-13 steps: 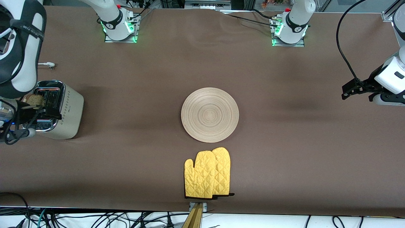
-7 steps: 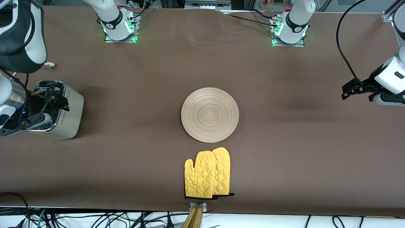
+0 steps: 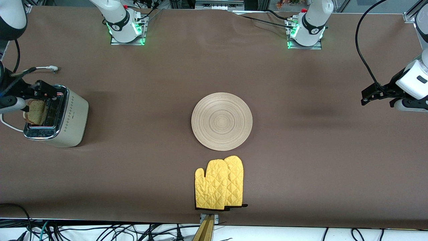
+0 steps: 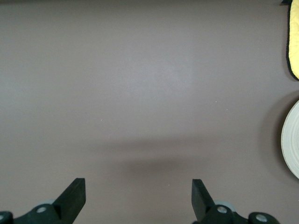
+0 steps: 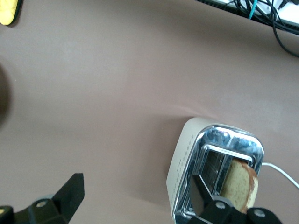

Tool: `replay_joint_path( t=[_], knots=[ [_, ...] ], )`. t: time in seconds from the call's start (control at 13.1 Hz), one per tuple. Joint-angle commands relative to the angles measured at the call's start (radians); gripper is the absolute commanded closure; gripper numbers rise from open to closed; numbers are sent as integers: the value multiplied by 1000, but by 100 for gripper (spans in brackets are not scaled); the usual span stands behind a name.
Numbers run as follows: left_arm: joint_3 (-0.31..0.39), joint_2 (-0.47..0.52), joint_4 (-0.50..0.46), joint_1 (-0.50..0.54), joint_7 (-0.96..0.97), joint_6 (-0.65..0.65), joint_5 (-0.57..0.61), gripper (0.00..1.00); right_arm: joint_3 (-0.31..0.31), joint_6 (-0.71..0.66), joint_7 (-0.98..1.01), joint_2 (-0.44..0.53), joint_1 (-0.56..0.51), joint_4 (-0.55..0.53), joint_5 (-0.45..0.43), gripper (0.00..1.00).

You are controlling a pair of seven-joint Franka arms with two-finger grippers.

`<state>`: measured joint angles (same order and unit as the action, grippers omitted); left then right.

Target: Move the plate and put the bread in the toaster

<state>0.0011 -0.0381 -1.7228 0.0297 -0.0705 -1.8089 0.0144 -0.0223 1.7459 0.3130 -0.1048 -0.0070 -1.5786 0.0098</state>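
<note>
The cream-white toaster (image 3: 63, 117) stands at the right arm's end of the table. The bread (image 3: 35, 111) stands in its slot farther from the plate, its top sticking out; the right wrist view shows the bread (image 5: 239, 184) in the toaster (image 5: 187, 163) too. My right gripper (image 3: 41, 89) is open and empty, up over the toaster's end nearer the robots' bases; in its wrist view (image 5: 135, 193) the jaws stand wide apart. The wooden plate (image 3: 221, 121) lies at the table's middle. My left gripper (image 3: 369, 95) waits open and empty over the left arm's end of the table (image 4: 138, 196).
Yellow oven mitts (image 3: 219, 183) lie nearer the front camera than the plate, close to the table's edge. The toaster's white cord and plug (image 3: 48, 68) lie near the toaster on the bases' side. The plate's rim (image 4: 292, 144) and a mitt (image 4: 293, 42) show in the left wrist view.
My right gripper drew back upward toward the bases. The bread stands in the toaster slot. The left arm has not moved.
</note>
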Motion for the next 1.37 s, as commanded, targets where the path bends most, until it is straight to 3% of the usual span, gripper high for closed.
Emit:
replay_joint_path(
  t=[0.0,1.29],
  knots=[
    [-6,-6,20,7,0,11,-14,0,36,-5,-22,50,-30,-61,-14,0],
    [-6,-6,20,6,0,11,-13,0,30,-36,-69,-4,-27,-15,-16,0]
  ],
)
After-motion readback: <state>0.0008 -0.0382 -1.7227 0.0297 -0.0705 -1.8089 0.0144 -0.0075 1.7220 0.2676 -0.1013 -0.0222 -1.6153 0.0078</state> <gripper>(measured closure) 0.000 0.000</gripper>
